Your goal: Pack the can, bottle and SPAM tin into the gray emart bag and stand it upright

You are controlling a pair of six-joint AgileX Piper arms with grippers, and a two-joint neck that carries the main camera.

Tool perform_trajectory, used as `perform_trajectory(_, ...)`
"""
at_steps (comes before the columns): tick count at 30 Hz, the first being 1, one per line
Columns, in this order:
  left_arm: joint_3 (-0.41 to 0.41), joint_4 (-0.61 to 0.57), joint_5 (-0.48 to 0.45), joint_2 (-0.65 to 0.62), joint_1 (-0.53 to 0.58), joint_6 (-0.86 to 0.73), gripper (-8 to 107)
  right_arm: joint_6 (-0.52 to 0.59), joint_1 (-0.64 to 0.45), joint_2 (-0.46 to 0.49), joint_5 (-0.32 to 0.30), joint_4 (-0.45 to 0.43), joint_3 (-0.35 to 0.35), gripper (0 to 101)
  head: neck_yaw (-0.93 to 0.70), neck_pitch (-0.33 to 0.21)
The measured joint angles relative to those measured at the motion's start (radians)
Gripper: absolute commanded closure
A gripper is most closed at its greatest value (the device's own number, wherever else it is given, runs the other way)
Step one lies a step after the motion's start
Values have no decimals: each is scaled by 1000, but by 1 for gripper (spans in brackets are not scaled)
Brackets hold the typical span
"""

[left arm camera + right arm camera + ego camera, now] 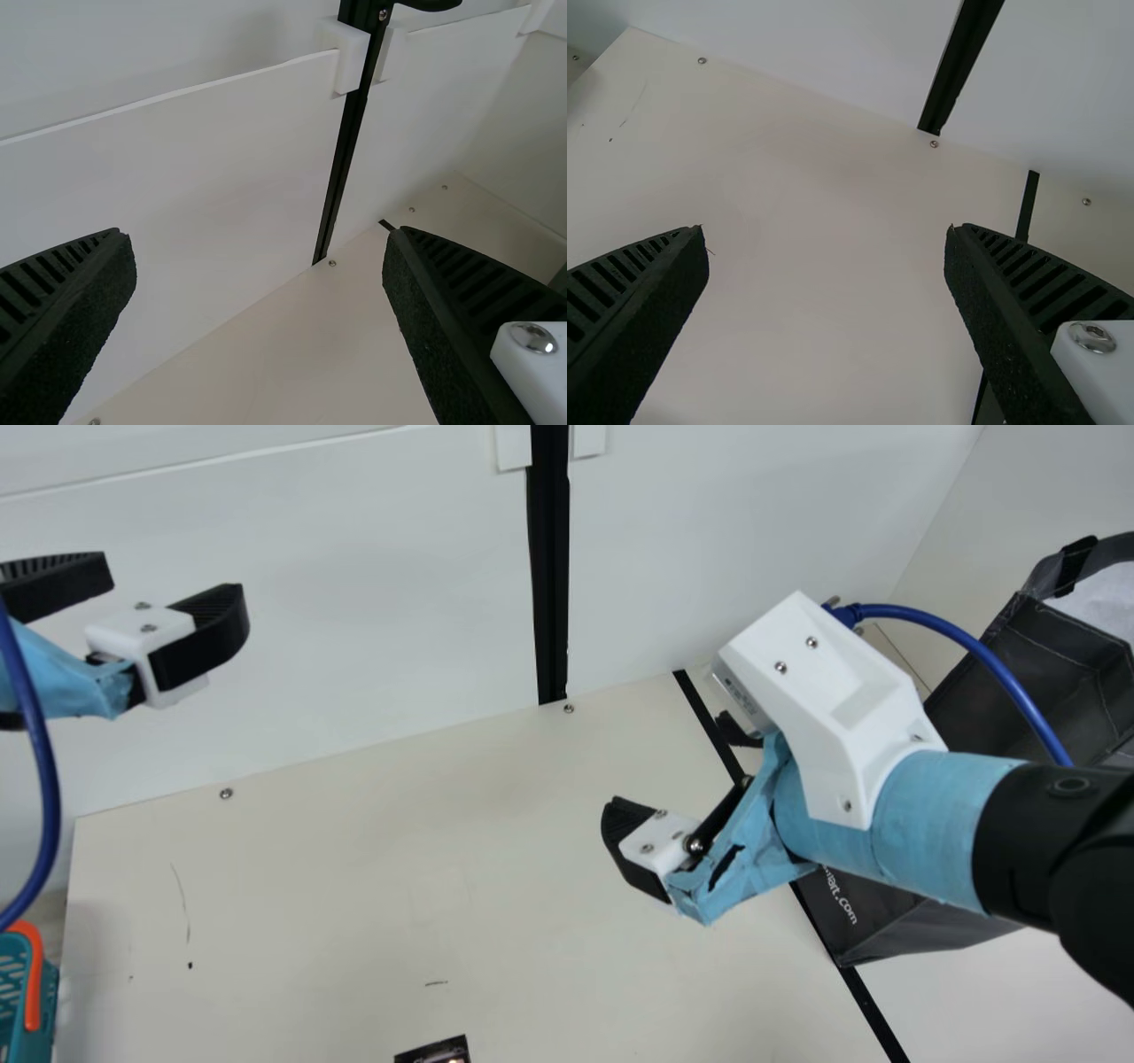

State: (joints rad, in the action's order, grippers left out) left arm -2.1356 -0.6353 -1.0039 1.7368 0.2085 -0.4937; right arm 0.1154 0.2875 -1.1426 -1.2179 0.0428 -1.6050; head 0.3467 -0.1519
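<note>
Far to the left of the black post [553, 584], a teal basket [12, 992] with an orange handle [34, 974] sits beside the edge of the desk [310, 886]. Nearer the post, still on its left, the left claw [178, 589] hangs in front of the white wall [354, 602], its fingers spread around nothing but air. Left of the post and well out from its foot is a dark thing [436, 1052] with some print on it, too cut off to identify. To the right of the post, the right claw [671, 766] is over the desk, also spread wide and holding nothing; the silver camera [742, 698] above it carries a small printed label. A black stripe [864, 1001] crosses the desk right of the post. Farthest right of the post is the gray bag [1054, 655], partly hidden behind the right arm [930, 815], with white lettering [840, 895] low on its side and a pale lining [1103, 602] showing in its opening.
</note>
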Motion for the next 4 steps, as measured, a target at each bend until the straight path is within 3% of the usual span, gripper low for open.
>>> perform_trajectory(4,0,0,0,0,0,0,9,0,0,0,0,0,0,6,0,0)
